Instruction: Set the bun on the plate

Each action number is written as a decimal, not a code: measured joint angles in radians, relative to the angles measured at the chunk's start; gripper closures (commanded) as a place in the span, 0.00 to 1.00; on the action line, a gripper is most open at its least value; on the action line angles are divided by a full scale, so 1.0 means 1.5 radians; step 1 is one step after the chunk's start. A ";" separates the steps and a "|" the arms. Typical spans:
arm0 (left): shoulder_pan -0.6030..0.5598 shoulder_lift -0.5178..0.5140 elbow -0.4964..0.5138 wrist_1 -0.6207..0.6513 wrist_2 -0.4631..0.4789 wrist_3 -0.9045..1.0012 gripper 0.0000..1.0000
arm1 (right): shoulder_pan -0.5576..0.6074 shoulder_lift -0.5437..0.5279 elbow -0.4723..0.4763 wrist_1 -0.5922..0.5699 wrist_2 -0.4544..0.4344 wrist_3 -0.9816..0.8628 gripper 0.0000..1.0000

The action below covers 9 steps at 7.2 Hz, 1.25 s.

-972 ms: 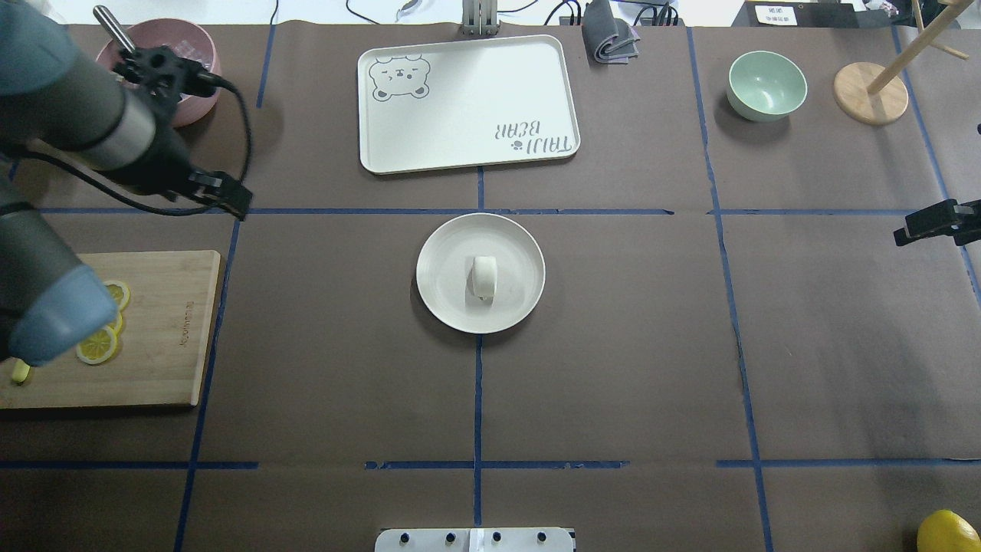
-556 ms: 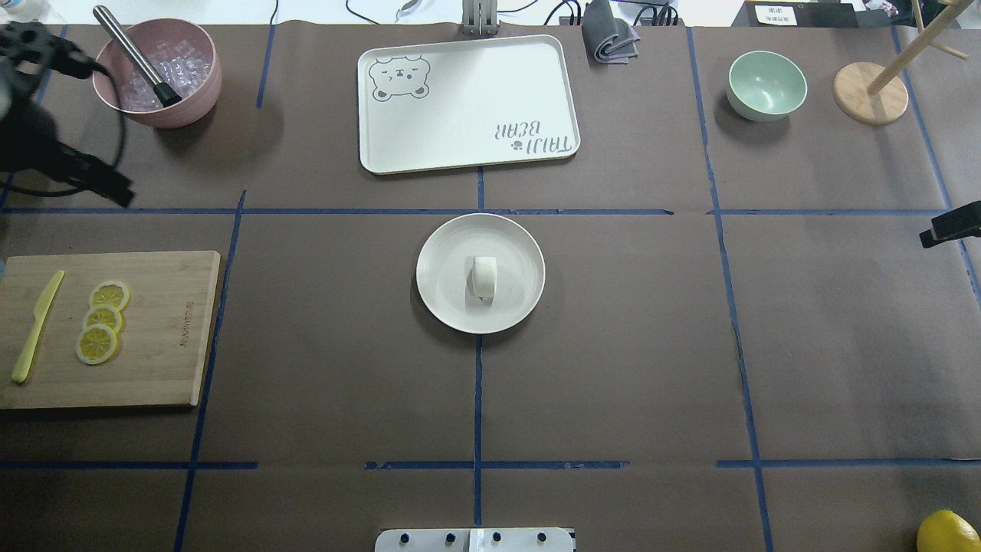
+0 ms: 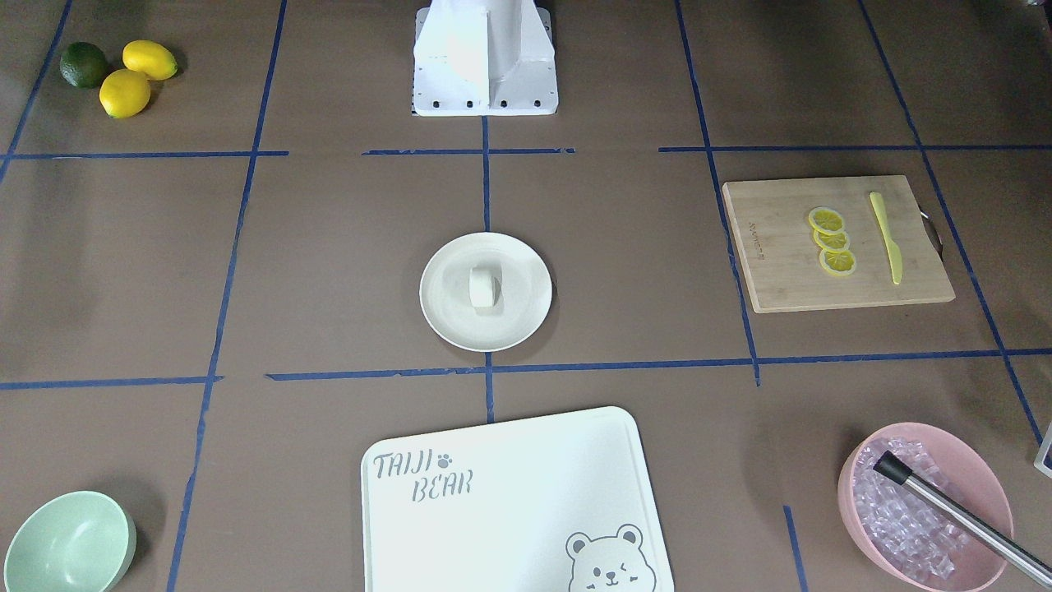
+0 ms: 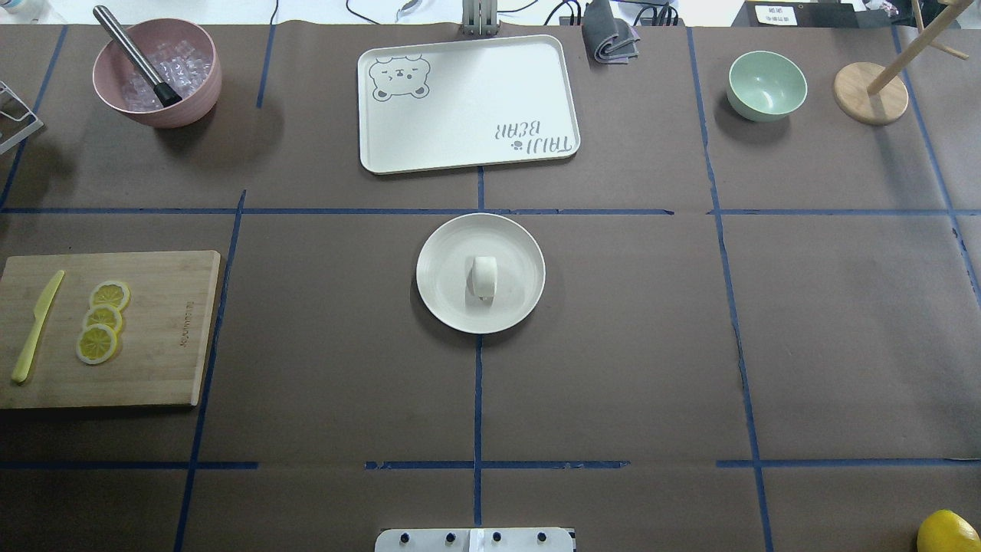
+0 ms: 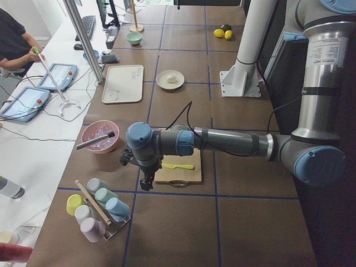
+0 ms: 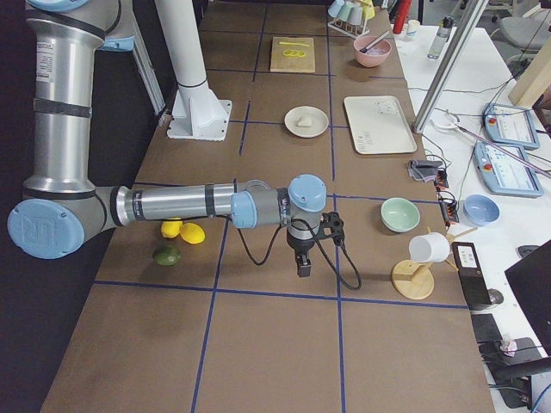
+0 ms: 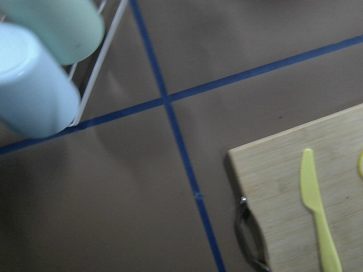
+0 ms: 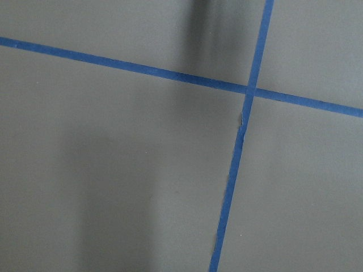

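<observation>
The small white bun point(image 4: 484, 277) lies on its side in the middle of the round cream plate point(image 4: 441, 303) at the table's centre, also seen in the front view as bun point(image 3: 484, 288) on plate point(image 3: 448, 319). No gripper is near it. My left gripper point(image 5: 146, 181) hangs beyond the cutting board's end, by the cup rack, and shows only in the exterior left view. My right gripper point(image 6: 304, 266) hangs over bare table near the mint bowl, seen in the exterior right view. Whether either is open or shut I cannot tell.
A bear-print tray point(image 4: 467, 103) sits behind the plate. A pink bowl point(image 4: 157, 73) of ice holds a metal tool. A cutting board point(image 4: 161, 330) carries lemon slices and a yellow knife. Mint bowl point(image 4: 766, 84), wooden stand point(image 4: 870, 92), lemon point(image 4: 946, 533) and cup rack point(image 5: 97, 208) ring the table.
Both arms have drawn out of the overhead view: the left off the left edge, uncovering the board and pink bowl, the right off the right edge. Bun and plate stayed put.
</observation>
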State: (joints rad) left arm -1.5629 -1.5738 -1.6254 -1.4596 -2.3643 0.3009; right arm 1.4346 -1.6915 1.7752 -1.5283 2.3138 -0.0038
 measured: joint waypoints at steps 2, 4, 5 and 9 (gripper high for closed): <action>-0.007 0.015 -0.003 0.005 -0.005 -0.032 0.00 | 0.001 -0.002 -0.004 -0.001 0.001 -0.006 0.00; -0.008 0.032 -0.022 0.003 -0.005 -0.118 0.00 | 0.002 -0.001 -0.007 -0.001 -0.002 -0.006 0.00; -0.007 0.035 -0.026 -0.001 -0.003 -0.162 0.00 | 0.002 -0.002 -0.007 -0.001 -0.003 -0.007 0.00; -0.007 0.038 -0.035 -0.012 0.029 -0.193 0.00 | 0.003 -0.006 -0.002 0.000 0.002 -0.006 0.00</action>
State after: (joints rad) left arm -1.5739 -1.5173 -1.6778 -1.4773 -2.3207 0.0112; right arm 1.4388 -1.7010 1.7728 -1.5281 2.3173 -0.0123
